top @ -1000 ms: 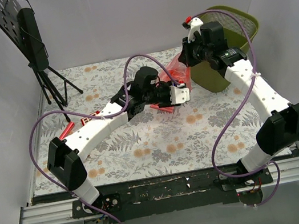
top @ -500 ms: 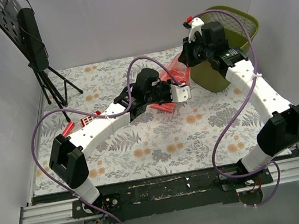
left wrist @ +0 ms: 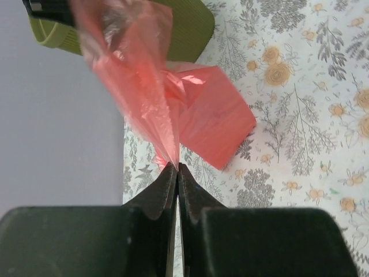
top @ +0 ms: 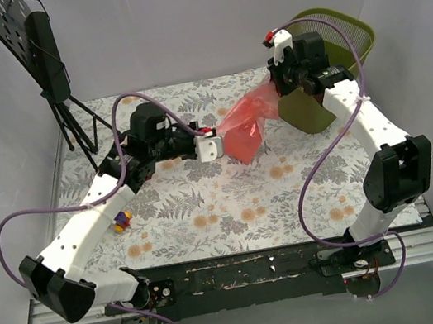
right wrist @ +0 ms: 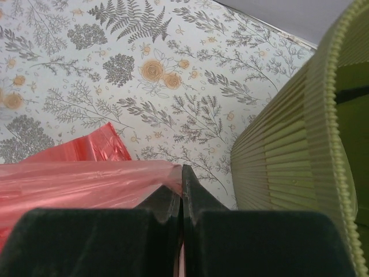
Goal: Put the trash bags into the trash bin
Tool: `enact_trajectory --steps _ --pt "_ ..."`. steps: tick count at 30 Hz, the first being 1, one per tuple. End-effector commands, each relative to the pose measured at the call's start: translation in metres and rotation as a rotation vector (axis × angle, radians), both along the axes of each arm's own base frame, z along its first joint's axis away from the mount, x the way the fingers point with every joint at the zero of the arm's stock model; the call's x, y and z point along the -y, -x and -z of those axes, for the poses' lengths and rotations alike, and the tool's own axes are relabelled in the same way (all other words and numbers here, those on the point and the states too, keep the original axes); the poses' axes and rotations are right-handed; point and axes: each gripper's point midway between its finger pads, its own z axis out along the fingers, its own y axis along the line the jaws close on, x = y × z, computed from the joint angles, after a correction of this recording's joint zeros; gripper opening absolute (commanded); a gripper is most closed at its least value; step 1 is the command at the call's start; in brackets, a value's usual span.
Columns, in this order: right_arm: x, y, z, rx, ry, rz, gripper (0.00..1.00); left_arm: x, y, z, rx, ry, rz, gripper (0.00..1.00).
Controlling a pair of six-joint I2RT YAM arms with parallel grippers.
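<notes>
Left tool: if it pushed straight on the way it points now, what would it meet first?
The translucent red plastic bag pinched in the left tool billows directly ahead. Beyond it would probably come the wall of the olive-green mesh bin, though depth is unclear.

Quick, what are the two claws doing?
Left claw: shut on the red bag.
Right claw: shut on the same red bag.

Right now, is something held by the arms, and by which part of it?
Both hold the red trash bag. The left fingers pinch one gathered edge; the right fingers pinch the opposite edge, stretching it between them.
</notes>
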Motion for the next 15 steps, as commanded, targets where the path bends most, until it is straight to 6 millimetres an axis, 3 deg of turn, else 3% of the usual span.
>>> enact_trajectory --steps 1,6,10,13,15 --pt "0.008 -0.019 -0.049 0.197 0.078 -0.021 0.01 -0.022 0.036 0.023 -0.016 -0.116 0.162 0.00" --pt "0.013 -0.017 -0.053 0.205 0.097 -0.002 0.01 -0.041 0.042 0.051 0.068 -0.221 0.227 0.00" --pt "0.014 -0.012 -0.064 0.225 0.087 0.004 0.01 -0.036 0.043 0.043 0.046 -0.186 0.222 0.06" --pt "0.016 -0.010 -0.075 0.253 0.082 0.015 0.01 -0.034 0.036 0.023 -0.003 -0.133 0.146 0.32" --pt "0.016 -0.009 -0.086 0.275 0.074 0.018 0.01 -0.037 0.029 0.007 -0.045 -0.079 0.064 0.44"
